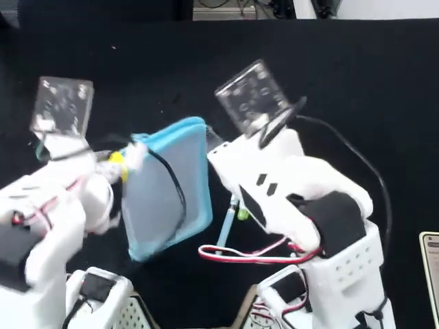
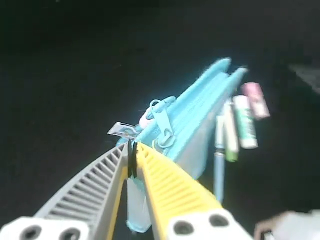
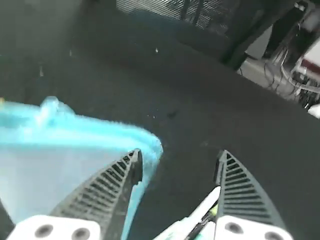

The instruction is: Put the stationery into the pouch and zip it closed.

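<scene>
At centre-left of the high view, the left gripper (image 2: 131, 150) is clamping the zipper end of the flat light-blue translucent-panelled pouch (image 1: 164, 195), while the right gripper (image 3: 177, 156) is hovering spread open beside its right edge, over a slim blue pen (image 1: 226, 226).

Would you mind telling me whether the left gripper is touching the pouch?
Touching: the left wrist view shows the left gripper shut on the pouch at its edge.

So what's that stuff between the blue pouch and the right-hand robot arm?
Loose stationery: in the high view a light-blue pen and a green-tipped marker lie on the table between the pouch and the right arm.
</scene>
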Robot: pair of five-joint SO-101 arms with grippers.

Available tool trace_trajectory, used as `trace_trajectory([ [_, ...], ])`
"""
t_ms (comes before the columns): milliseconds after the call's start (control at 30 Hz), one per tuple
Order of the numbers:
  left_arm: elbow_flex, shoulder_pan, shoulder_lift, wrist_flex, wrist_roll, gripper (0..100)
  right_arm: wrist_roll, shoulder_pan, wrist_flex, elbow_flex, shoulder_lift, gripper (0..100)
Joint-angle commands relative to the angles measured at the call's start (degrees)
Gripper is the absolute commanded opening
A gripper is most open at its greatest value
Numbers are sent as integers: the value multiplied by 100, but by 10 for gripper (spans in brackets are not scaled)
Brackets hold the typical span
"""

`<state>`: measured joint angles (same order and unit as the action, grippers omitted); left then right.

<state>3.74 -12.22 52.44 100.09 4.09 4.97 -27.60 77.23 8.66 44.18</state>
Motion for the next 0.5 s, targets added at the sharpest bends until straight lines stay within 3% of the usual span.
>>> trace_trajectory([
  [0,189,-1244,369,88,-97,30,-677,651,-299,101,84,240],
  [200,857,-1842,1011,88,-826,30,-791,1662,-484,1024,84,241],
  [467,2088,-1877,1459,79,-1705,30,1662,1644,-413,1341,725,243],
])
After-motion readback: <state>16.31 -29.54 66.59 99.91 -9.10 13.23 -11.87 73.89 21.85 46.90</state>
